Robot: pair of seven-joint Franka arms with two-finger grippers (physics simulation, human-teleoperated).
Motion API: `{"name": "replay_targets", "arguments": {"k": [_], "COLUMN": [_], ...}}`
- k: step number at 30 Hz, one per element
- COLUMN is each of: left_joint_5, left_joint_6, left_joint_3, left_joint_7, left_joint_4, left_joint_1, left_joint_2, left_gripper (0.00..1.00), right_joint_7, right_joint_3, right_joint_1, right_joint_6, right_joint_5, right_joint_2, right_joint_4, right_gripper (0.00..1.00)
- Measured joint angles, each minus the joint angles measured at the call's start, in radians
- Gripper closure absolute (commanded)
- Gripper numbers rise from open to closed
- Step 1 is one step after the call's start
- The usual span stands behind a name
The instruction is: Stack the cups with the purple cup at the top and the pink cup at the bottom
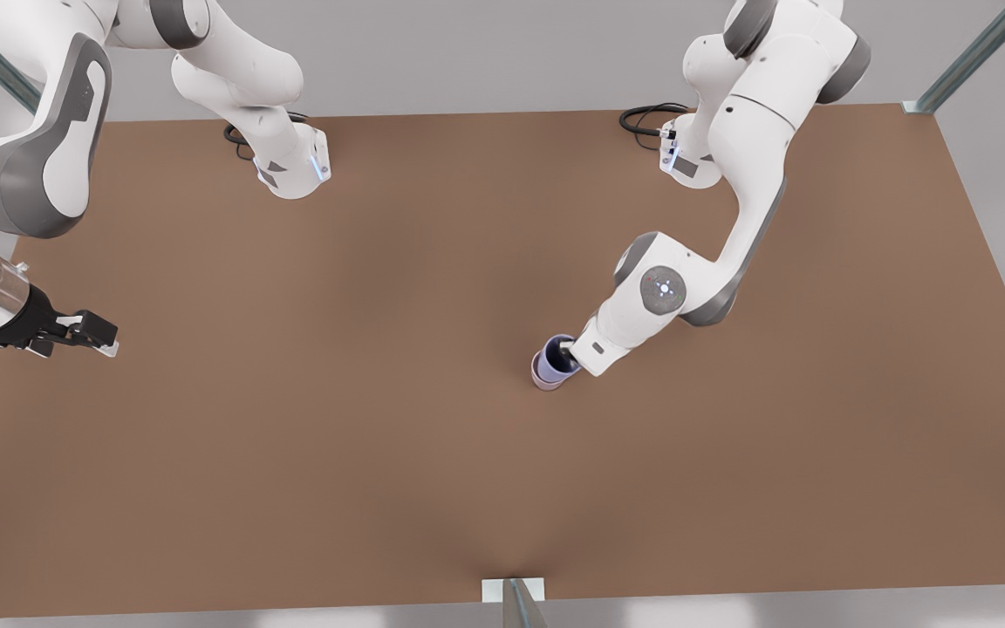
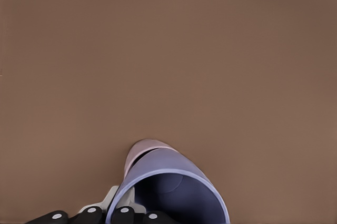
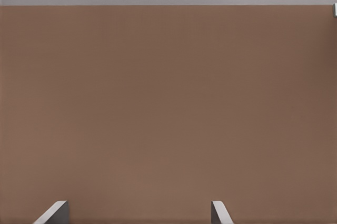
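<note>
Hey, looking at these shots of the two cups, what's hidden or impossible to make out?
- Pink cup: mostly covered by the purple cup nested in it; a sliver shows in the left wrist view.
- Left gripper: fingers masked by the purple cup and the wrist, so the grip is unclear.
- Right gripper: frame edge leaves just the tips, spread apart; it waits at the front view's left.

A plain brown counter [image 1: 337, 436] lies under even, soft light; beyond its far edge a pale grey wall [image 1: 485, 52], with metal frame struts [image 1: 974, 57] at its corners
</note>
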Motion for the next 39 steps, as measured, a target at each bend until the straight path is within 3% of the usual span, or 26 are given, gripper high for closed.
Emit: {"name": "replay_targets", "arguments": {"k": [33,35,39], "left_joint_5": [0.000,-0.001,-0.002], "left_joint_6": [-0.025,-0.026,-0.026], "left_joint_3": [0.004,0.005,0.005], "left_joint_7": [-0.174,-0.177,-0.180], "left_joint_4": [-0.011,-0.011,-0.011], "left_joint_1": [-0.017,-0.016,-0.015], "left_joint_2": [0.001,0.002,0.005], "left_gripper": [0.79,0.66,0.65], "right_joint_7": [-0.014,-0.015,-0.015], "right_joint_3": [0.000,0.000,0.000], "right_joint_1": [0.000,0.000,0.000], "right_joint_6": [0.001,0.001,0.001], "right_joint_5": [0.003,0.003,0.003], "right_joint_2": [0.002,0.002,0.002], "right_joint_4": [0.000,0.000,0.000], "right_gripper": [0.00,0.00,0.00]}}
